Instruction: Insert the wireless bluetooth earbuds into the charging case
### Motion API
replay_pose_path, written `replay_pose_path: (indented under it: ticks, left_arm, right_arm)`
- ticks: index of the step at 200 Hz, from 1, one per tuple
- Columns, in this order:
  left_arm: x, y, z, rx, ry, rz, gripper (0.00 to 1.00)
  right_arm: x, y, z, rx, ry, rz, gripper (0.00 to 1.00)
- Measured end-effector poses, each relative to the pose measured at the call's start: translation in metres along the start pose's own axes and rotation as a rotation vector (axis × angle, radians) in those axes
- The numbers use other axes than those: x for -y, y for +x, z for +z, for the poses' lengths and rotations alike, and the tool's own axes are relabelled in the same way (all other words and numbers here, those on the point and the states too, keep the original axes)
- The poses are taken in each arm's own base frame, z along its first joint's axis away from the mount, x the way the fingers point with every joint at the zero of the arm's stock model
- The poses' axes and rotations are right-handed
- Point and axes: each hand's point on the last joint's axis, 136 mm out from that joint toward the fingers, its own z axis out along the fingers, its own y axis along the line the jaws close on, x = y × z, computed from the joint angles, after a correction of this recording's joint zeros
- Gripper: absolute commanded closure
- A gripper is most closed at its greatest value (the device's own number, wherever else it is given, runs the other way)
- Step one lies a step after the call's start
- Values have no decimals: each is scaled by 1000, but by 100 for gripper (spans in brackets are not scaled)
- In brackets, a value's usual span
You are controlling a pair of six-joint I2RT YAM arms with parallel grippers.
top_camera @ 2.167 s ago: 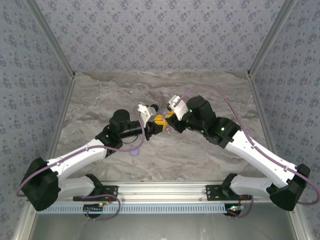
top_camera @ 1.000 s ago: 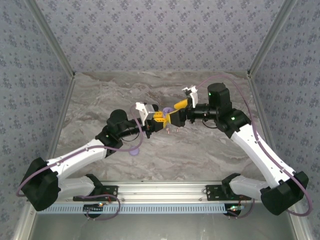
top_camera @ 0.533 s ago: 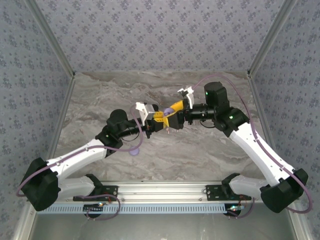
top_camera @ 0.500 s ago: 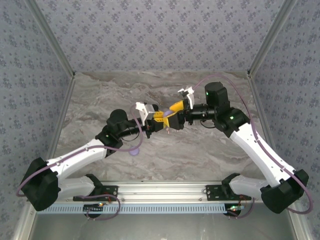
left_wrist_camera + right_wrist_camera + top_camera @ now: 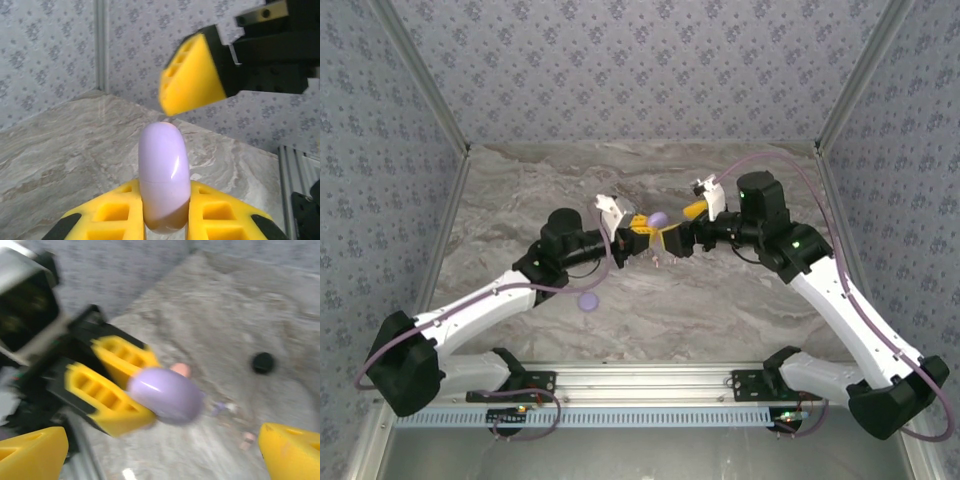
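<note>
above the middle of the marble table, the left gripper had its yellow fingers pressed together on the lower part of the lilac charging case. it pinched the case so that the rounded top stood up and free. held off the surface like that, the case offered its upper half to the other arm. a faint seam ran round it and it looked shut, so the lid probably had to be lifted before anything went in.

the right gripper faced it from just beside, jaws spread wide and holding nothing. one yellow finger hung close over the case's top; whether it touched could not be told.

the earbuds lay on the table beneath the two grippers, small and blurred, a lilac one with pinkish ones near it, none yet in the case. a black disc sat apart from them, and a lilac round piece lay beside the left forearm.

bare marble lay open to the left and toward the far edge, with the patterned walls well apart. the only tight spot was between the two grippers, where any closing move risked knocking the case askew.
</note>
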Motion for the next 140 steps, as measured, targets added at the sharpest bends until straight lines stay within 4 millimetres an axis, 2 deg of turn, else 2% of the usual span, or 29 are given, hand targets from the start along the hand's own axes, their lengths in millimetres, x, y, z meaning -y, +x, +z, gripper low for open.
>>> replay_pose_path:
  ticks: [14,30,53,81,107,140]
  left_arm:
    - [-20,1,0,-23,-50,-49,100]
    - [-55,9,-3,-62,-134,-128,100]
    - [-115,36,-11,-145,-262,-287,100]
    - [-171,79,-25,-245,-382,-489,100]
    - [-207,116,-32,-318,-449,-650,100]
    - [-229,152,-21,-395,-431,-786,100]
  right_arm:
    - [19,0,-7,16,114,-3,0]
    - [37,7,-17,27,214,7,0]
    - [60,22,-25,14,313,43,0]
    - [77,37,-27,-10,375,81,0]
    - [78,39,-29,-10,385,93,0]
    - [77,39,-31,-4,384,97,0]
